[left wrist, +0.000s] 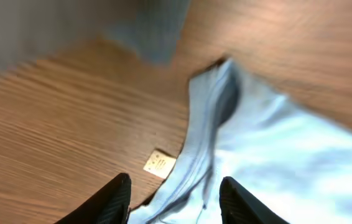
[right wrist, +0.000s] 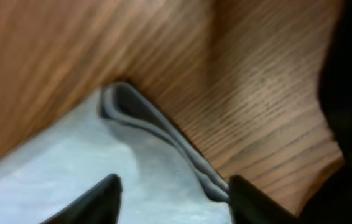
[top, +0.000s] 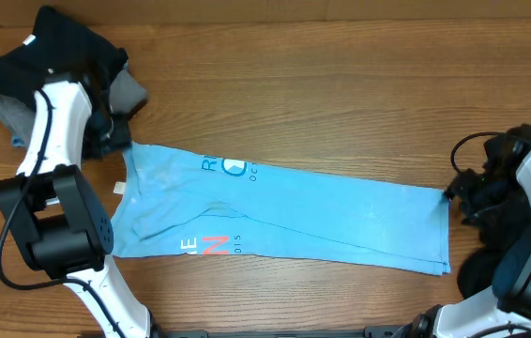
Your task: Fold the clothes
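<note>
The light blue T-shirt lies folded lengthwise into a long strip across the table, with white and red print near its left end. My left gripper is open over the shirt's collar edge at the strip's upper left corner. A small tag lies beside it on the wood. My right gripper is open over the layered hem edge at the strip's right end. A black garment is heaped at the far left corner.
Grey cloth lies under and beside the black heap, next to my left arm. My right arm stands at the table's right edge. Bare wooden tabletop stretches behind the shirt.
</note>
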Motion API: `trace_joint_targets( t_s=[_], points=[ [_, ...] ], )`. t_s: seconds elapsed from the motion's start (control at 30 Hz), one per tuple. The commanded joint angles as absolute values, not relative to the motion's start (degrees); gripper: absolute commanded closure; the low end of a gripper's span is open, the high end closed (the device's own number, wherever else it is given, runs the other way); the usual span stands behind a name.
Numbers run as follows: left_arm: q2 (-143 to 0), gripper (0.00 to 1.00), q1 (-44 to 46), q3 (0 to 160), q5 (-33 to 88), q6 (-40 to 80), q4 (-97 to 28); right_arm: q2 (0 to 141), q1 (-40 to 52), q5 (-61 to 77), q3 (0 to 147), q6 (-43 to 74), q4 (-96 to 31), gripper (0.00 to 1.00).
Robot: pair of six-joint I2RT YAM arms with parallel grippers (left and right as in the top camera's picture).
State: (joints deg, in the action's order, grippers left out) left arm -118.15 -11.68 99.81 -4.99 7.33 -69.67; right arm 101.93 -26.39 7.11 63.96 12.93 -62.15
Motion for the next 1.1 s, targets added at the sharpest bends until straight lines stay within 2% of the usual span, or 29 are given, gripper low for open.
trace_joint_targets(
  t_s=[0.0, 0.07, 0.17, 0.37, 0.5, 0.77, 0.97, 1.07],
  points=[
    [-118.17, 0.50, -11.94, 105.25, -0.82, 5.91, -71.92, 102.91, -26.57, 8.25, 63.70, 13.47, -61.60, 0.64],
    [-118.17, 0.50, -11.94, 106.72, 1.91, 4.45, -73.17, 102.91, -26.35, 9.52, 63.70, 13.47, -61.52, 0.80],
    [-118.19, 0.51, -11.92, 106.85, 7.42, 2.39, -74.72, 102.96, -26.22, 9.61, 63.68, 13.74, -60.77, 0.96],
    [-118.26, 0.51, -11.90, 105.16, 17.23, -0.36, -74.85, 103.00, -26.20, 11.66, 61.19, 18.83, -54.72, 0.96],
    [-118.26, 0.54, -10.94, 104.03, 24.88, -6.98, -75.99, 103.00, -26.20, 16.62, 56.49, 19.86, -47.99, 0.96],
    [-118.28, 0.56, -6.59, 95.35, 23.24, -9.32, -72.12, 103.33, -26.20, 15.53, 48.51, 27.70, -32.56, 0.96],
    [-118.28, 0.59, -5.58, 85.41, 16.56, -4.51, -64.62, 103.66, -25.28, 17.21, 48.10, 30.28, -20.51, 0.96],
    [-118.28, 0.60, -5.61, 81.80, 12.32, -1.65, -61.08, 103.63, -25.19, 19.86, 48.51, 30.22, -18.52, 0.96]
  ],
)
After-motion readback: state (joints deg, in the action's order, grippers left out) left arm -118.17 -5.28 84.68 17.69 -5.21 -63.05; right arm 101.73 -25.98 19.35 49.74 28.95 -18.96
